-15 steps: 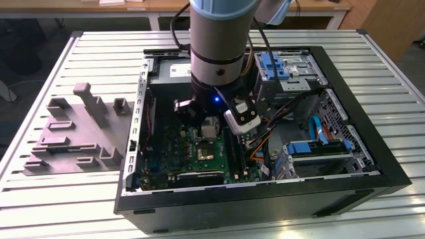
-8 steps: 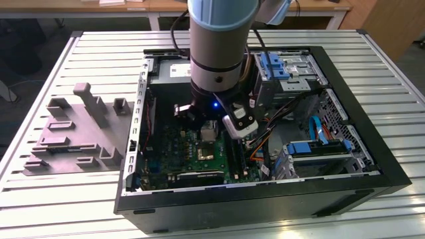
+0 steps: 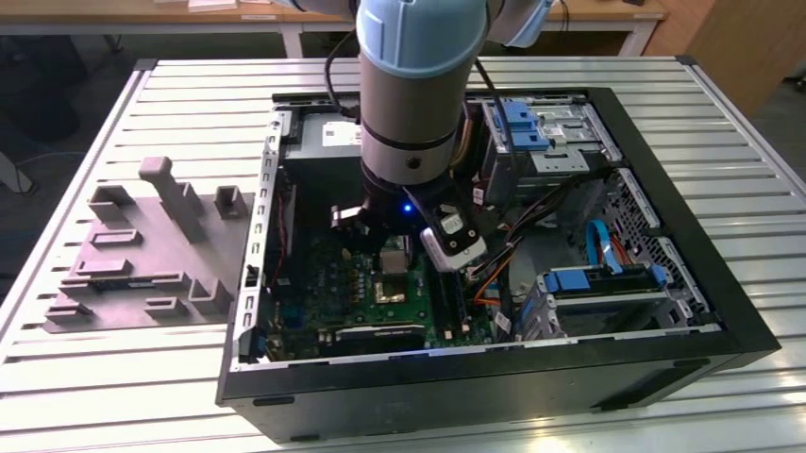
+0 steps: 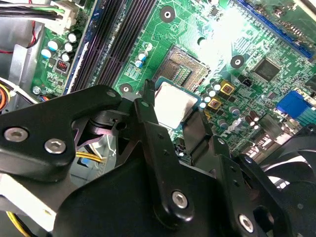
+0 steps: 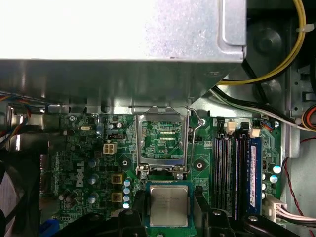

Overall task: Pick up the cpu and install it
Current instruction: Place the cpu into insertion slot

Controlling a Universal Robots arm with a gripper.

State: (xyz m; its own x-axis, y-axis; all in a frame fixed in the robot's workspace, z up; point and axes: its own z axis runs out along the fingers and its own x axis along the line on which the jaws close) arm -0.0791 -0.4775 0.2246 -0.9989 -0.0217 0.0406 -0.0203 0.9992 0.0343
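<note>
The open case (image 3: 441, 382) holds the green motherboard (image 5: 79, 148); the gripper (image 5: 169, 211) clamps the cpu (image 5: 169, 203) flat, metal face up; the socket (image 5: 163, 140) lies just beyond its fingertips (image 5: 139, 208).

Room light: even and fairly bright in the exterior view; the slatted worktop (image 3: 113, 377) reads pale, with no hard shadows.
Case interior: the computer case (image 3: 504, 387) shades its own inside, so the motherboard (image 3: 391, 283) sits dim beneath the arm (image 3: 416, 75).
Arm sheen: a soft highlight runs down its light-blue shell, and a small blue lamp (image 3: 406, 209) glows near the wrist.
Glare, second wrist view: a burnt-out white patch on the motherboard (image 4: 217, 24); the cpu (image 4: 177, 103) lid shines pale grey.
Tool (image 4: 173, 111): its black links read dark, with glints on the screw heads.
Glare, first wrist view: the top of the power supply box (image 5: 98, 29) washes to white, its side is in grey shade, and the fan corner (image 5: 15, 197) is nearly black.
</note>
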